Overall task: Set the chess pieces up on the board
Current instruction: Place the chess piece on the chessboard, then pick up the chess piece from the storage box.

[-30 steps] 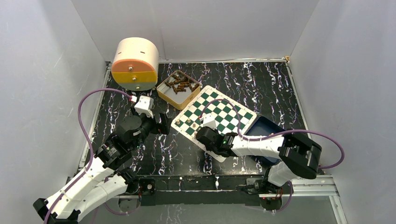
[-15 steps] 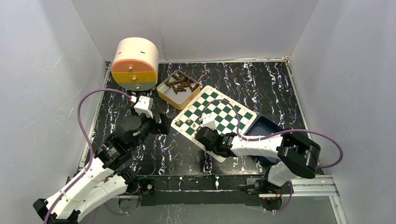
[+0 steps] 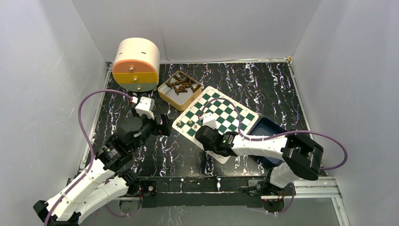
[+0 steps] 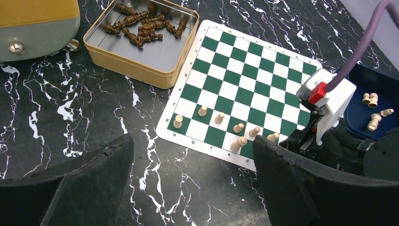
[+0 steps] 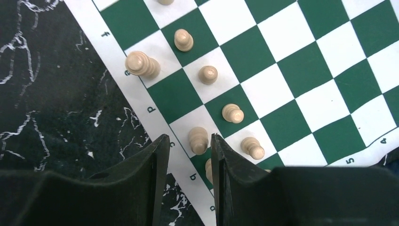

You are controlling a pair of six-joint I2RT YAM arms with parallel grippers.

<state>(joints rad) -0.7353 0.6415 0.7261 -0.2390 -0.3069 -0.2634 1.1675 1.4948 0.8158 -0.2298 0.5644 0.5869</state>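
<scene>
Chess pieces (image 5: 233, 113) crowd the board (image 5: 306, 56) edge around the right end effector (image 5: 187, 143).

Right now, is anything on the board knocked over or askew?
Nothing is down: the chess pieces in view on the board stand upright. Only the board itself lies turned at an angle to the edges of the table.

Right gripper (image 3: 204, 128) hangs over the near-left edge of the board (image 3: 227, 113); jaws perhaps slightly parted.
</scene>
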